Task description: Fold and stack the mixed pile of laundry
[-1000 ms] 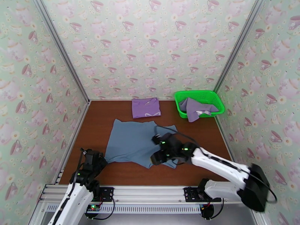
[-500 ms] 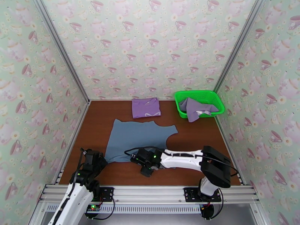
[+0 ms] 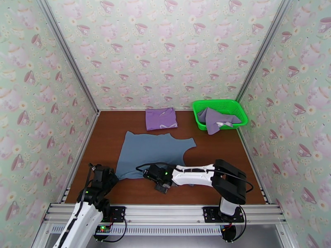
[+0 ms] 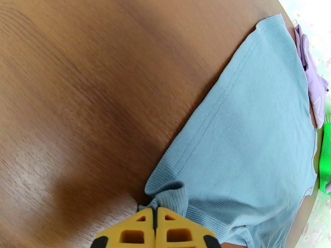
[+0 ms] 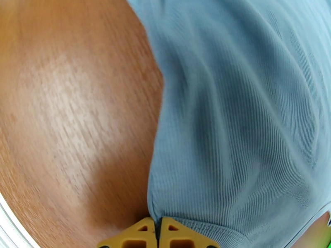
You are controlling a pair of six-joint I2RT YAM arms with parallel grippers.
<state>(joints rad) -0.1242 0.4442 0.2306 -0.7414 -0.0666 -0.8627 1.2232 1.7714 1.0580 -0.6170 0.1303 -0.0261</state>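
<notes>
We judge the task to be roughly a third done. One purple shirt (image 3: 161, 119) lies folded into a neat rectangle at the back of the surface (image 3: 105, 137), its white mark showing near its front edge. A pale lavender garment (image 3: 215, 118) sits crumpled in the green basket (image 3: 238, 107) at the back right, one end hanging over the near rim, so it has not been started. The blue-grey shirt (image 3: 149, 151) is the one in hand. It is spread flat in the middle of the surface, not yet folded, with its curved neck cut-out on the right side.

The left claw (image 4: 155, 228) is shut on the near left corner of this shirt, and a small bunch of ribbed hem puckers up right at its tips. The right claw (image 5: 157, 234) is also closed, and as far as we can tell it pinches the near hem further right. The cloth rises from its tips in soft ridges.

In our view, both near-edge grips are set for a first fold away from the arms. Left to do are folding this shirt, stacking it, then fetching and folding the lavender one.

The blue-grey cloth is a fine rib knit, thin and limp, and mostly smooth.
</notes>
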